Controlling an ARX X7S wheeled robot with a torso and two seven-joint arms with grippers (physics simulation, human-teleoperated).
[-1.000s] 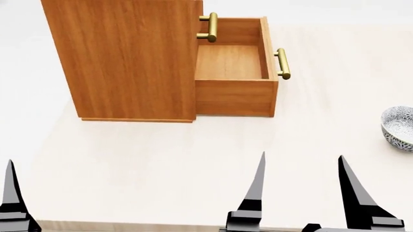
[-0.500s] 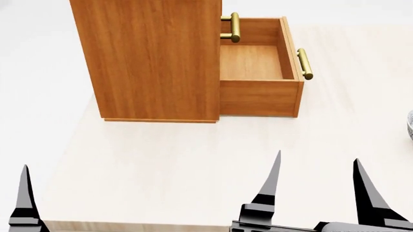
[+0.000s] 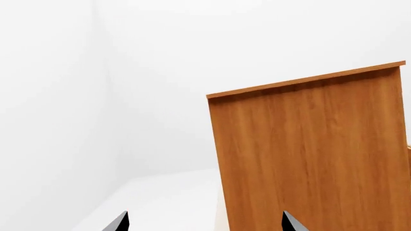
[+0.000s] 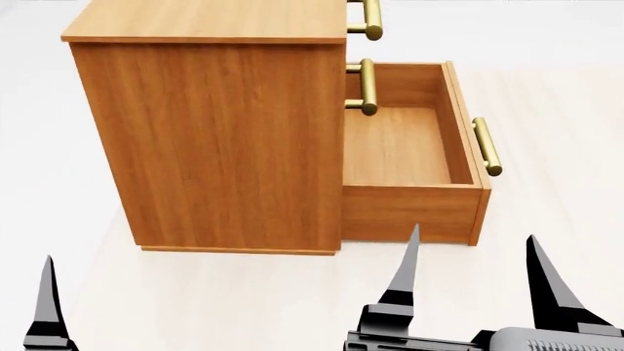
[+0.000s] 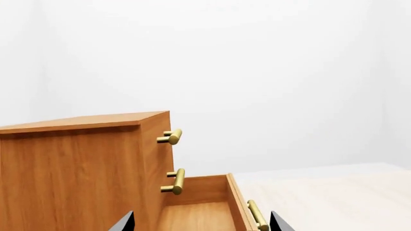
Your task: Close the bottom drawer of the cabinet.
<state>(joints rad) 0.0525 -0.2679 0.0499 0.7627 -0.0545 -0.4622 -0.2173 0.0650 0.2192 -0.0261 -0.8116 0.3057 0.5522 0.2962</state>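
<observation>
With the orange-brown wood-grain cabinet (image 4: 210, 131) now larger and lower in frame, its brass-handled bottom drawer (image 4: 414, 164) remains pulled out; the right claw (image 4: 473, 274) is spread wide, empty, at lower right.

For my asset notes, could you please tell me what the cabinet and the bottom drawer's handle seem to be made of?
The cabinet looks like orange-brown wood or veneer, matte, with vertical grain streaks on its side. The bottom drawer shares that grain. Its handle looks like brass or brass-coloured metal: a golden bar with a soft sheen.
</observation>
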